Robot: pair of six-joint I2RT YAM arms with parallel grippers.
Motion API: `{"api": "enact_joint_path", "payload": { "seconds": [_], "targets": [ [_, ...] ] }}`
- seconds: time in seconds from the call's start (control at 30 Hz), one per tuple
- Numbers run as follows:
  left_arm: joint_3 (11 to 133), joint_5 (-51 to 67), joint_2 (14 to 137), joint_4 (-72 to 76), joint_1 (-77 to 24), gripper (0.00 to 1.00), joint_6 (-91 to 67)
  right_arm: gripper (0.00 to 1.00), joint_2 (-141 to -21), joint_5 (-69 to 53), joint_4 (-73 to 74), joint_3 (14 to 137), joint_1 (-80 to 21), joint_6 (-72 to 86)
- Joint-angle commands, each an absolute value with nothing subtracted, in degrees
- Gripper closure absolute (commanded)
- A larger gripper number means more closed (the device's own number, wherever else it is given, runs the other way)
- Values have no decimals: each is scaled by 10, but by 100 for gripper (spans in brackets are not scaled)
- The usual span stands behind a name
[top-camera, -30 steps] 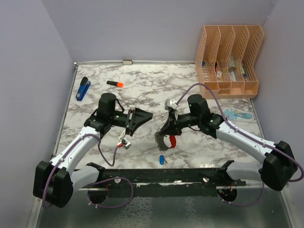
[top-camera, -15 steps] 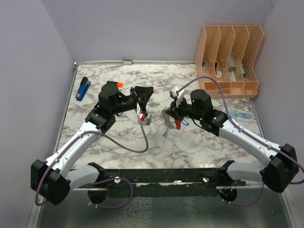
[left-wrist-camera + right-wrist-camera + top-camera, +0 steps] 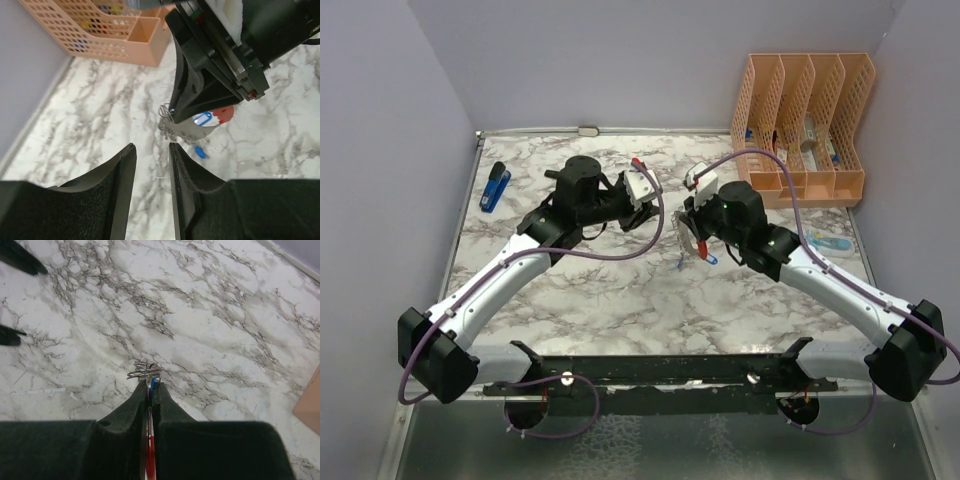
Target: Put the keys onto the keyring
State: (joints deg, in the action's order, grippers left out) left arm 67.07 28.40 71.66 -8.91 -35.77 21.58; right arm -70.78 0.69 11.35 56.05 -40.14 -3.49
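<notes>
Holding the keyring (image 3: 185,131) is the right claw (image 3: 149,389), fingers clamped together on it, clear of the tabletop (image 3: 620,300). In the left wrist view the red loop (image 3: 226,114) sticks out at 6 o'clock of the claw. In the right wrist view the wire ring (image 3: 144,371) pokes out just past the fingertips, at 12 o'clock. One key (image 3: 202,119), blue head, sits against the keyring, touching it. Second key (image 3: 200,151) is just below, at 6 o'clock; can't tell whether it hangs or lies on the tabletop.

Left claw (image 3: 151,150) is empty, fingers apart by a narrow gap. It points at the keyring, near it but not touching.

In the top view the claws face each other a bit past centre toward 12 o'clock, left claw at 9 o'clock of the right one. Rack (image 3: 800,120) is in the 2 o'clock corner. Stapler (image 3: 495,187) is at 10 o'clock, well apart from both claws. Pale-blue item (image 3: 820,243) is at 3 o'clock, beside the right arm.
</notes>
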Motion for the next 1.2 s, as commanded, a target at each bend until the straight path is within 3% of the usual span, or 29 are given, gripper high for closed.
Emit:
{"api": "enact_joint_path", "payload": {
  "seconds": [0.0, 0.37, 1.17],
  "targets": [
    [672, 332, 742, -121, -361, 64, 88, 99, -702, 27, 120, 584, -406, -3],
    [672, 339, 766, -22, -366, 63, 11, 99, -696, 49, 141, 595, -430, 21],
    [666, 301, 775, -42, -380, 65, 33, 99, -686, 34, 140, 599, -439, 58]
  ]
}}
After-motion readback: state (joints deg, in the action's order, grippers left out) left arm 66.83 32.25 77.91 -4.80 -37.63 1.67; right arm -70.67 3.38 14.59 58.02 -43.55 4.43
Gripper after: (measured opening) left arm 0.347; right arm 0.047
